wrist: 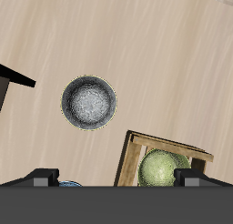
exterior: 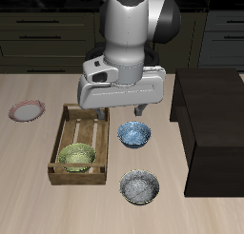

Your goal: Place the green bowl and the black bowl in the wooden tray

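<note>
The green bowl [exterior: 76, 158] [wrist: 164, 168] lies inside the wooden tray [exterior: 65, 135] [wrist: 136, 147], at the tray's end nearer the table's front edge. On the bare table close to the front edge, apart from the tray, rests the black bowl [exterior: 140, 187] [wrist: 89, 104] with its speckled grey inside showing. High above the table, over the tray's far end and the blue bowl, my gripper [exterior: 122, 111] [wrist: 116, 178] hangs open. Its fingers are spread wide and hold nothing.
A blue patterned bowl [exterior: 134, 134] [wrist: 68, 184] sits between the tray and a large dark box [exterior: 214, 124]. A pink-rimmed flat plate [exterior: 27, 110] lies off to the left of the tray.
</note>
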Robot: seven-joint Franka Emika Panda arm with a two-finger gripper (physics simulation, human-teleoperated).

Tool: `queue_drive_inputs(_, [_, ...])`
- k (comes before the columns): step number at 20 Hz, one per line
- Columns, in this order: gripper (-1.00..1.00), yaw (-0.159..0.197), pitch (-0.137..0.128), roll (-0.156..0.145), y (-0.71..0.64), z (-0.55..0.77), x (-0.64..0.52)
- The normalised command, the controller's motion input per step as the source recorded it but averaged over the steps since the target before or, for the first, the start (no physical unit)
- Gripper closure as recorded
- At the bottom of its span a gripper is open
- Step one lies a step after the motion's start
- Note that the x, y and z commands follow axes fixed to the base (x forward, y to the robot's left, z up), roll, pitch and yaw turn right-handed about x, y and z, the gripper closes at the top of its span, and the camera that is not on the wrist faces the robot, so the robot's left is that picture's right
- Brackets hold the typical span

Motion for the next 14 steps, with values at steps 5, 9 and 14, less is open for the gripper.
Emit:
queue_drive_inputs(5, [-1.0,0.024,-0.017,0.002,-0.01,-0.01,0.18])
queue_drive_inputs(9, [-1.0,0.008,0.006,0.008,-0.04,-0.07,0.13])
queue_drive_inputs(14, [-1.0,-0.003,0.017,-0.011,-0.12,-0.14,0.24])
